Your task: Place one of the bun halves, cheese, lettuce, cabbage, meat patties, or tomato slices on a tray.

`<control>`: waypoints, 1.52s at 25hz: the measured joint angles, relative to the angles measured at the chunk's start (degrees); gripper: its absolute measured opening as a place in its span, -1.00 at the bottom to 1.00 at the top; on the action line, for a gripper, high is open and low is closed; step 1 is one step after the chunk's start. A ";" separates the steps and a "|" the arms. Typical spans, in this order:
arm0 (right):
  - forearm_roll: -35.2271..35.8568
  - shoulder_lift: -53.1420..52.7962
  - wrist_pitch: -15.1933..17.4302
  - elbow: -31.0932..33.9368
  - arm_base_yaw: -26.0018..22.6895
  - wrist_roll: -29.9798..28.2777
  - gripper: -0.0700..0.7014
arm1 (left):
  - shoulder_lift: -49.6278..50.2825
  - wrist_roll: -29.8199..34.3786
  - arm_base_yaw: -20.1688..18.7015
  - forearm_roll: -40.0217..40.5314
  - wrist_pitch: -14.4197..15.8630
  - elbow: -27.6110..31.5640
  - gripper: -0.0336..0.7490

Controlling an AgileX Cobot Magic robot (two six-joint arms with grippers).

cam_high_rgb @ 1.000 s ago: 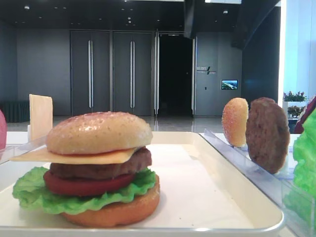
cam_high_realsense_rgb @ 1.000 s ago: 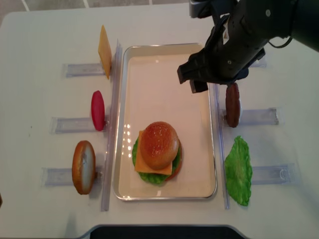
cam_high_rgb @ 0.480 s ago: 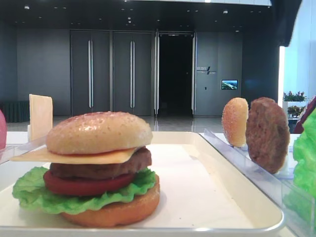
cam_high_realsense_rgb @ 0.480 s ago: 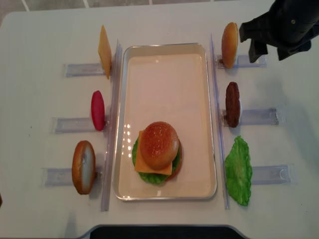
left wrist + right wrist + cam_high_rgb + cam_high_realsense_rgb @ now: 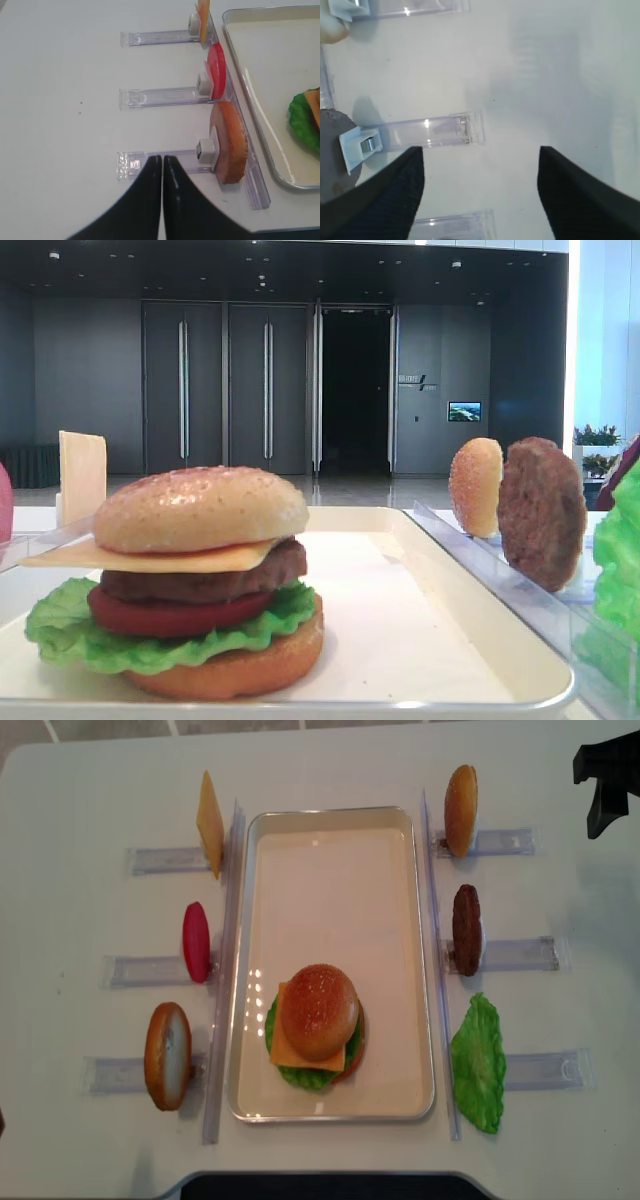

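A stacked burger stands at the near end of the white tray (image 5: 331,870): speckled bun top (image 5: 200,508), cheese (image 5: 150,558), meat patty (image 5: 200,585), tomato slice (image 5: 170,615), lettuce (image 5: 60,625) and a bun base. Another bun top (image 5: 461,810), patty (image 5: 466,929) and lettuce leaf (image 5: 478,1063) sit right of the tray. My right gripper (image 5: 480,150) hangs open and holds nothing, above bare table beyond the patty's rack (image 5: 435,132). My left gripper (image 5: 161,158) is shut on nothing, beside the orange-brown bun base (image 5: 229,142).
Clear holder racks line both sides of the tray. On the left they hold a cheese slice (image 5: 209,823), a red tomato slice (image 5: 196,941) and the bun base (image 5: 167,1055). My right arm's dark body (image 5: 607,775) shows at the far right table corner.
My right arm has swung from over the tray's far right corner out to the right table edge. The burger and the racked pieces have not moved.
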 joint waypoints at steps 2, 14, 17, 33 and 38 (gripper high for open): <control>-0.14 0.00 0.44 0.00 -0.05 -0.49 0.44 | 0.00 0.00 0.00 0.00 0.00 0.00 -0.93; -2.18 -5.57 0.44 5.64 -0.05 -1.66 0.44 | 0.00 0.00 0.00 0.00 0.00 0.00 -0.93; -2.18 -9.58 0.52 10.80 -0.05 -1.66 0.44 | 0.00 0.00 0.00 0.00 0.00 0.00 -0.93; -2.18 -45.50 0.71 32.79 -0.05 -0.58 0.44 | 0.00 0.00 0.00 0.00 0.00 0.00 -0.93; -2.55 -57.53 0.75 36.60 -0.05 -0.58 0.44 | 0.00 0.00 0.00 0.00 0.00 0.00 -0.93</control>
